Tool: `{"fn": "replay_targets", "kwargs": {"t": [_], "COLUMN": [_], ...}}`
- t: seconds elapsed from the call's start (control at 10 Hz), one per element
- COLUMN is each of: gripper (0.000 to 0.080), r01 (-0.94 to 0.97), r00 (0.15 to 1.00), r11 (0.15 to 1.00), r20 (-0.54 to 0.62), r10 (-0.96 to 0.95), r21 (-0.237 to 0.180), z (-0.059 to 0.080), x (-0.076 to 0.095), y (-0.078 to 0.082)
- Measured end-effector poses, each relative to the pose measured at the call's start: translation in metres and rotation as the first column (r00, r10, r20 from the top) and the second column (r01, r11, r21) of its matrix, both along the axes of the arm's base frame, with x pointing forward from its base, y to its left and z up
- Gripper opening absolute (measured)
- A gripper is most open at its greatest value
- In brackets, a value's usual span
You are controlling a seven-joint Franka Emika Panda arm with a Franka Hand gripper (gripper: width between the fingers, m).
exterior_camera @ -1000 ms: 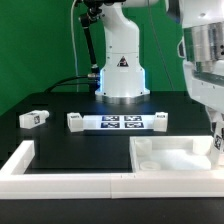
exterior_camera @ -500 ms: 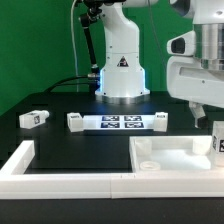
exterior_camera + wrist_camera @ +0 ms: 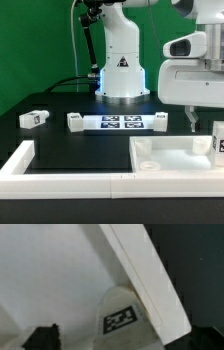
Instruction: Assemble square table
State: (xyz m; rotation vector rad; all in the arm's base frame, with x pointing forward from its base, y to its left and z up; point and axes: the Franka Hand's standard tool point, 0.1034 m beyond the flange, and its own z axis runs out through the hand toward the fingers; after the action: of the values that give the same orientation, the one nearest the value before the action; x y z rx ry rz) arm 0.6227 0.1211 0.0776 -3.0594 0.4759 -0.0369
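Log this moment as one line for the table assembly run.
end effector: open, above upright leg | upright leg: on tabletop, exterior view's right | spare leg: loose, exterior view's left

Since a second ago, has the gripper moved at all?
Yes. The gripper has turned nearly in place above the square table slab, staying at the exterior view's far right.

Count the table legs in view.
2 clear: a leg lying at the exterior view's left, a leg upright on the slab. Blocks at the marker board's ends may be others.
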Motion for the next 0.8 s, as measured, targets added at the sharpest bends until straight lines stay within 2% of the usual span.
{"fn": "replay_targets", "kwargs": {"t": [0.1,0.3,0.5,0.6,0.8], "gripper": [0.0649,0.0649,0.0380,0.0294,0.0294], "r01": [-0.117,-0.088,-0.080,0.034,0.142], "r00": [0.992,0.994,0.995,0.998,0.989], "r11": [0.993,0.996,0.997,0.999,0.990], "r20": [0.041,0.062,0.062,0.056,0.048], "r10": [0.117,0.088,0.080,-0.035,-0.143], "r21": [-0.005,0.000,0.002,0.016,0.025], "z": [-0.0006,-0.0021,-0.0023,-0.0025,-0.0031], "x": [0.0034,0.0041,0.0041,0.0041,0.0040], "y": [0.0020,0.0016,0.0015,0.0005,-0.0005]}}
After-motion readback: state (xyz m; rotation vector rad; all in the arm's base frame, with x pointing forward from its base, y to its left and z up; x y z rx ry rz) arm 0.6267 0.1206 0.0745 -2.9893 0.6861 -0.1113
